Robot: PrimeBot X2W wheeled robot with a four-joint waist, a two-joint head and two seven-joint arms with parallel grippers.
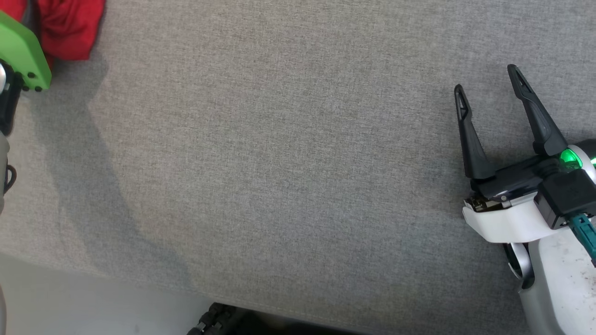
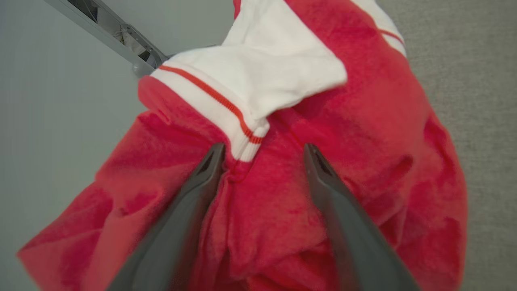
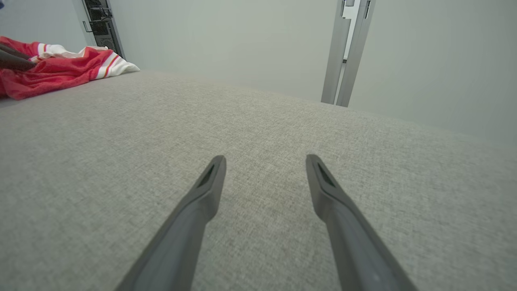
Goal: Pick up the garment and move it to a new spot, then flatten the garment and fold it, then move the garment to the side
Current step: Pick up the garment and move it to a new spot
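So at this point basically nothing on the list was done. The garment, a red top with white ribbed trim that has a thin red stripe, was lying in a crumpled heap at the far left corner of the grey fabric-covered surface, right by the edge. It wasn't flattened or folded, just bunched up with one white band flopped over the top.

The left hand was right above the heap with its two fingers spread wide and pointing down into the red cloth, one tip just beside the striped band. It wasn't pinching anything. I couldn't tell from the wrist view whether the tips were actually touching the fabric or were just short of it, and the shot was a bit blurry too.

The right hand was way over on the other side, well apart from the garment. Its fingers were also spread, with nothing between them, and it was sitting low over bare surface.

My read is that this was the very start of step one, with the left hand lined up for the first grab. Closing on the cloth, lifting it and carrying it to a new spot were all left to do, then the flattening, the fold and the final move to the side. There was plenty of open grey surface in the middle to work on.
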